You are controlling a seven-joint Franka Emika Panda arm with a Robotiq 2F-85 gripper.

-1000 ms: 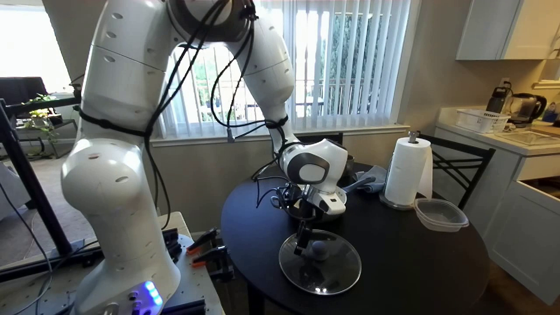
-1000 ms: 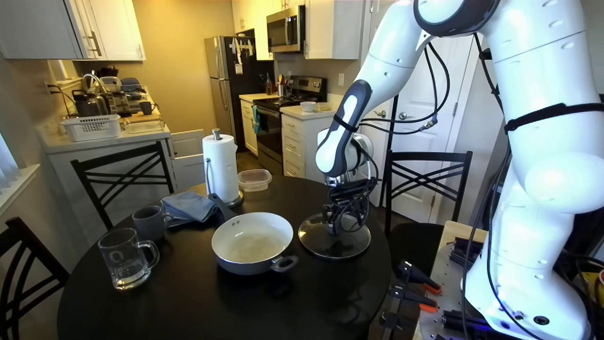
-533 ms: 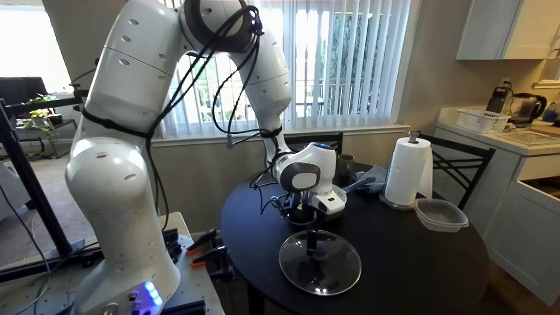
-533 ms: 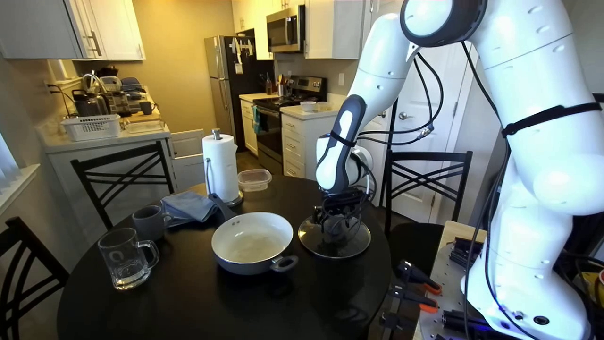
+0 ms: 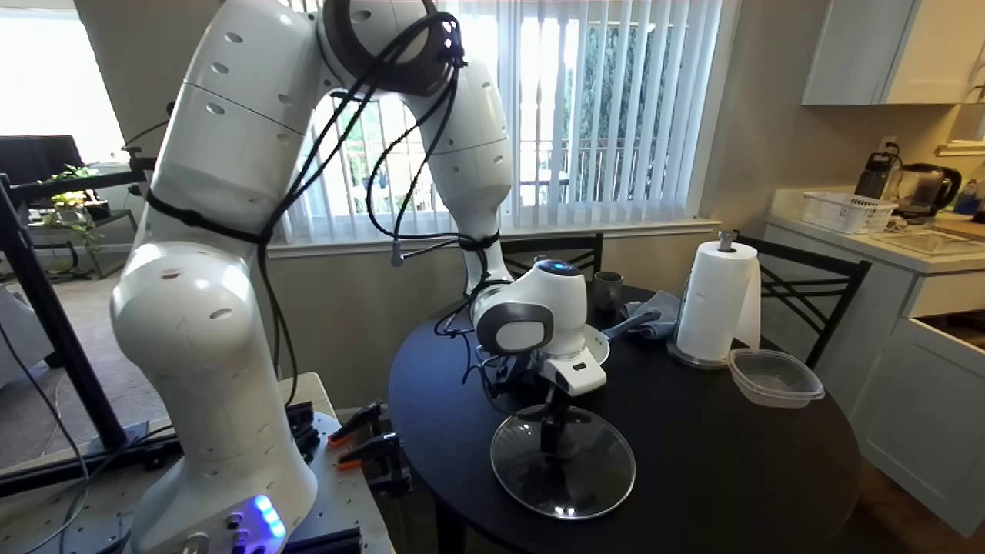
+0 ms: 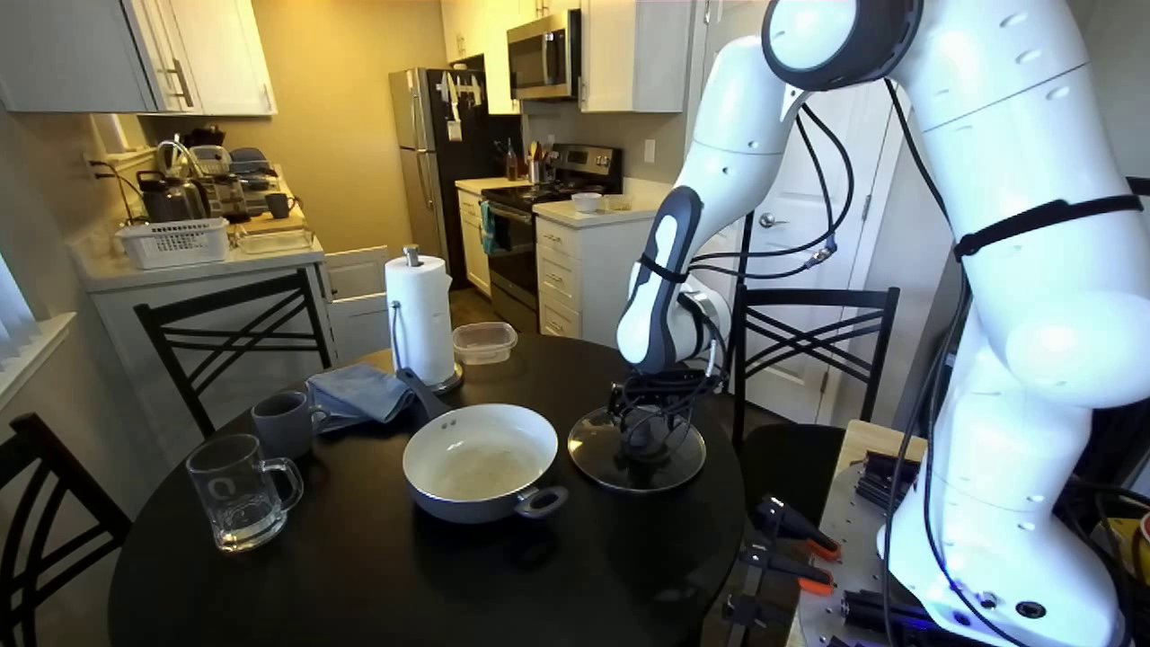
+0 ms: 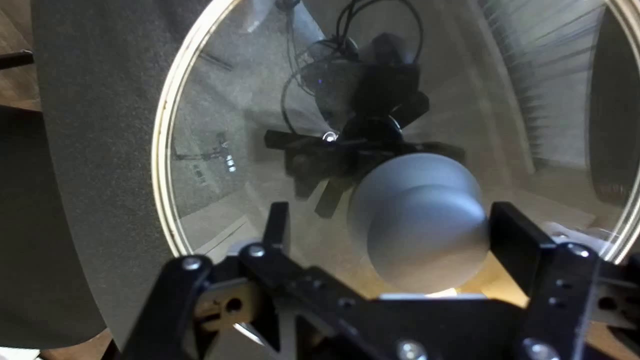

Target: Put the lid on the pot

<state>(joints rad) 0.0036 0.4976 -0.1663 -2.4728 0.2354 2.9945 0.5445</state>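
Elbow [image 5: 378,45] high, the arm [image 5: 471,146] hangs bent over the lid [image 5: 583,473], its pincer [image 7: 389,220] spread with a finger [image 7: 516,245] on either side of the knob [image 7: 427,240]; whether either touches, I cannot tell. The lid lies flat on the tabletop [image 6: 359,566], just beside the pot [image 6: 481,463]
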